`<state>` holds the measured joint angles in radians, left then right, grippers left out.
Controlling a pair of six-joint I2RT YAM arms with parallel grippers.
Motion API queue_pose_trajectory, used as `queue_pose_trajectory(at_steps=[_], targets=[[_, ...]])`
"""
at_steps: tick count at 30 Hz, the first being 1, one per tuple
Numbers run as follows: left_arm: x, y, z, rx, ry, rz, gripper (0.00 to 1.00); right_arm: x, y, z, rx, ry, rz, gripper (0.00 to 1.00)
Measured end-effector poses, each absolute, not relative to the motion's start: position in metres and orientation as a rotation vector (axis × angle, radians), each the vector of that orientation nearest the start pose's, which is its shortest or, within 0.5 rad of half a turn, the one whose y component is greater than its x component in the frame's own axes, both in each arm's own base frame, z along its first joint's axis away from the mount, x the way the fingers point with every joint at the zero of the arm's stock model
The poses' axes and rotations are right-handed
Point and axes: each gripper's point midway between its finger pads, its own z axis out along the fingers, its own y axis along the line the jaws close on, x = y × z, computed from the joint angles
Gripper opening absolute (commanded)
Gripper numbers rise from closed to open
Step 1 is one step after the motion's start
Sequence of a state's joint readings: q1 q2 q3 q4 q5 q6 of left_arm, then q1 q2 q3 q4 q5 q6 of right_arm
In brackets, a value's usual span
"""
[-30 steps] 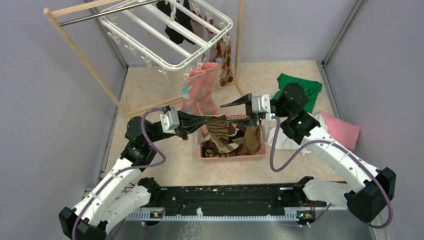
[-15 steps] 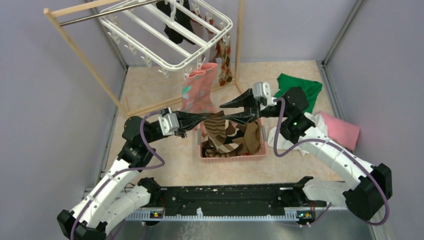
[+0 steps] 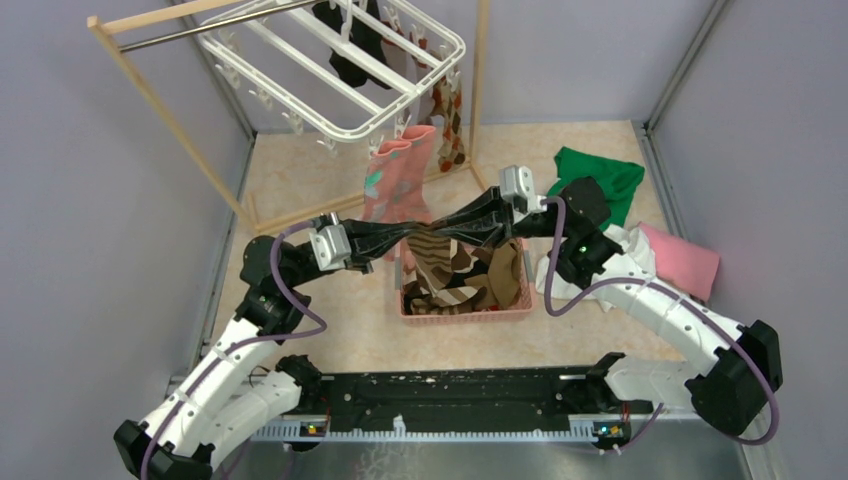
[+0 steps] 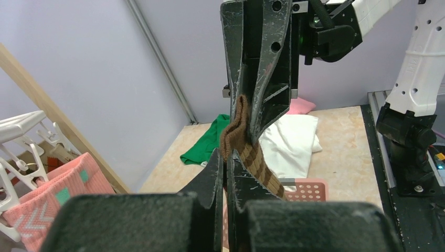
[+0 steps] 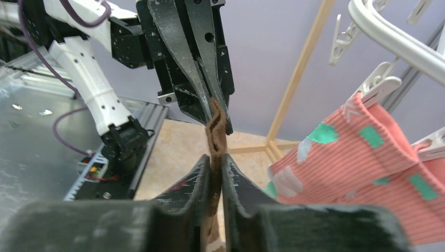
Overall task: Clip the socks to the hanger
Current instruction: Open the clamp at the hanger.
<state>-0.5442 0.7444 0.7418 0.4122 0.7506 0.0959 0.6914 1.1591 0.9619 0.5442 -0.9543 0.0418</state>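
Item: brown-striped sock (image 4: 252, 157), held by the cuff betw. both jaws, pink basket (image 3: 470, 314) just below. Left gripper (image 4: 225, 160) clamped fully on the cuff; right gripper (image 5: 216, 163) pinched nrly closed on the cuff. Step: left-to-right handover, pre-clip; next prob. needs a lift to the hanger (image 3: 340, 75), above & beyond the jaws.

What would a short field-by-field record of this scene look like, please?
left gripper: shut on striped sock, above basket
right gripper: shut on the same sock, tips meeting the left gripper's
basket: pink, holds other socks
hanger: white, by wooden rack; pink sock, black sock and argyle sock hang from it
cloths: green cloth, white cloth, pink cloth, right of basket
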Motion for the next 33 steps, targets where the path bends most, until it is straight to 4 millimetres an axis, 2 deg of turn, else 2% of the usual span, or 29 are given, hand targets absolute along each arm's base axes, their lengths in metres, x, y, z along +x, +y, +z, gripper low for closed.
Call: queue_pose_trajectory(at_steps=[1,5,6,7,11,13,15,20,23,29,33], targets=[[0.175,-0.243,0.396,0.998,0.857,-0.819,0.00,0.173,0.331,0.387,-1.211,0.840,1.179,0.00],[0.175,-0.242,0.395,0.987,0.863,-0.828,0.01,0.174,0.331,0.391,-1.208,0.814,1.171,0.00],[0.175,-0.242,0.395,0.984,0.862,-0.826,0.05,0.174,0.331,0.392,-1.207,0.808,1.168,0.00],[0.175,-0.241,0.395,0.980,0.864,-0.826,0.13,0.174,0.331,0.392,-1.206,0.801,1.166,0.00],[0.175,-0.236,0.393,0.942,0.904,-0.829,0.63,0.175,0.331,0.392,-1.205,0.797,1.156,0.00],[0.176,-0.231,0.388,0.899,0.961,-0.834,0.96,0.176,0.332,0.389,-1.210,0.805,1.146,0.00],[0.177,-0.223,0.381,0.834,1.037,-0.842,0.99,0.179,0.332,0.385,-1.215,0.823,1.135,0.00],[0.179,-0.199,0.367,0.647,1.184,-0.833,0.99,0.183,0.333,0.376,-1.222,0.858,1.116,0.00],[0.184,-0.190,0.360,0.575,1.241,-0.820,0.99,0.186,0.333,0.374,-1.222,0.867,1.106,0.00],[0.211,-0.177,0.333,0.462,1.391,-0.751,0.99,0.190,0.333,0.368,-1.220,0.897,1.090,0.00],[0.231,-0.153,0.316,0.394,1.451,-0.701,0.99,0.191,0.333,0.366,-1.218,0.906,1.086,0.00]])
